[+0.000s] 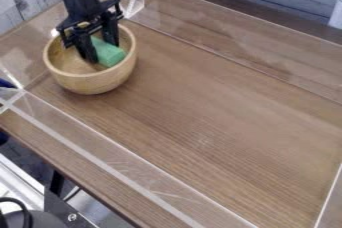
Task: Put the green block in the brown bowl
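The black claw (88, 44) points straight down over the bowl, its two dark fingers (79, 42) clamped on the green block (106, 51), one on each side of it. The block sits low between them, within the bowl's opening and at about the level of its rim; whether it touches the bottom cannot be told from this view. The arm's dark wrist rises above the claw toward the top edge of the picture.

Nothing stands between the claw and the bowl. Low clear plastic walls (201, 54) fence the work area, one running along the far side just behind the arm and another along the near side. Beyond the near wall, at the bottom left corner, a black cable (16, 210) loops off the table edge.

The green block is a small, plain mint-green piece, matte, tilted in the grip and partly covered by the fingers, clearly shorter than the bowl is wide.

The brown bowl (74, 76) is round, light tan wood with thick walls and a smooth rim, resting on the brown wood-grain table (227, 122) near its far left corner. Apart from the block and the claw tips, its hollow shows only bare wood.
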Robot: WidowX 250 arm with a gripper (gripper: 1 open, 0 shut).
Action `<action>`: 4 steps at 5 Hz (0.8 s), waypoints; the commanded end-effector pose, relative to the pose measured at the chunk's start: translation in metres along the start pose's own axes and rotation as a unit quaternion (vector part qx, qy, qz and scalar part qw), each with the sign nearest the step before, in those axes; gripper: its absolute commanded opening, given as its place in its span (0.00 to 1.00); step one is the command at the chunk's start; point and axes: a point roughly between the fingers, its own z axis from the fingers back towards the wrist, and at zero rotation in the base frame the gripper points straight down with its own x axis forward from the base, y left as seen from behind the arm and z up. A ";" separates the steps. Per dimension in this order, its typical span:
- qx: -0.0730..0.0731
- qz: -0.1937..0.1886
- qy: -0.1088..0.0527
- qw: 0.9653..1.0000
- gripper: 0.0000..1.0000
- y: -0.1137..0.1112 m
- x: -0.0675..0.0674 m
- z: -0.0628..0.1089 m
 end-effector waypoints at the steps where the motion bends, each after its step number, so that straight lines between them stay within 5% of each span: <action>1: -0.028 0.005 -0.033 0.999 0.00 -0.008 0.016 0.016; 4: -0.029 0.002 -0.045 0.999 0.00 -0.011 0.023 0.004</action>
